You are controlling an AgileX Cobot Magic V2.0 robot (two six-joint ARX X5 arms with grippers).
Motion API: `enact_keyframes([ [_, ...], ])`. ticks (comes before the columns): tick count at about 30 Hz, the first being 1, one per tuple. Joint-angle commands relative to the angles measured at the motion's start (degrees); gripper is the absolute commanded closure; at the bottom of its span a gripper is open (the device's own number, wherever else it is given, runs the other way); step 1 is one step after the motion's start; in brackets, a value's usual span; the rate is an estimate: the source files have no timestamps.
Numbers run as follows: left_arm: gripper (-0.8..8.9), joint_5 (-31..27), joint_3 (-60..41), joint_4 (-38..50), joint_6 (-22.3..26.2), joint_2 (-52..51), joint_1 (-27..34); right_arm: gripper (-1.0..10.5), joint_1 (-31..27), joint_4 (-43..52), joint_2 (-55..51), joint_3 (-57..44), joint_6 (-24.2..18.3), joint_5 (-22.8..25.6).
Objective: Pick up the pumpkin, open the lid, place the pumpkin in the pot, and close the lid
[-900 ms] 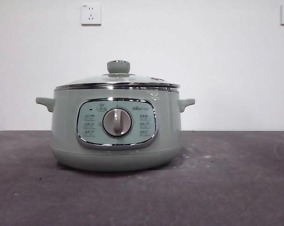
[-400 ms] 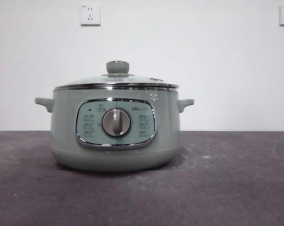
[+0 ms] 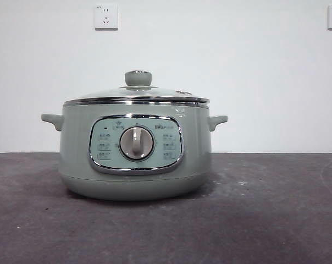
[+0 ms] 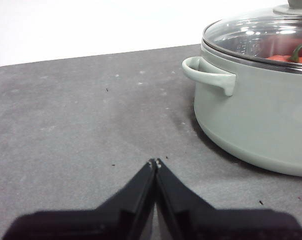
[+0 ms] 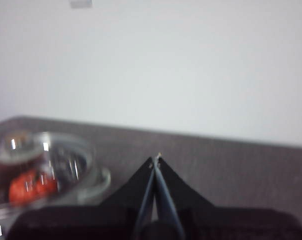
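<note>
The pumpkin [image 4: 287, 57] lies in the pot [image 3: 136, 151], the lid [image 3: 137, 94] on top.

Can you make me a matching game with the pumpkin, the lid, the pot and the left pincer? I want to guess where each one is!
Things:
1. pumpkin
2. lid
3. pot
4. left pincer

Places or states:
A. shut, holding nothing, off to the pot's side
B. standing on the grey table
C. inside the pot, under the glass
D. closed on top of the pot

Pairs: 1-C, 2-D, 3-B, 4-A
</note>
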Motion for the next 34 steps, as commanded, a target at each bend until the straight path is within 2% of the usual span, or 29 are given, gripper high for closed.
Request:
enact_keyframes([
  [1,8.17,-0.07,-0.96,0.2,-0.35,-0.13,-0.13,9.5,-0.07,2.38,-4.02,-6.99,0.83,0.33],
  [8,8.17,-0.09,-0.96,0.2,-0.35,-0.13,-0.13,9.5,-0.11,4.57,-11.89,-19.43,3.32,4.81],
  [12,8.17,-0.09,-0.96,0.17,-0.35,-0.13,-0.13,9.5,-0.11,4.55,-14.12,-23.56,4.55,4.81],
  [22,8.17,-0.09,-0.96,0.2,-0.35,-0.13,-0.13,9.5,-0.11,0.55,-14.14,-25.64,4.81,4.76],
  [34,8.17,-0.09,-0.96,0.2,-0.35,-0.13,-0.13,9.5,-0.09,0.46,-14.03,-25.62,5.25,4.79],
])
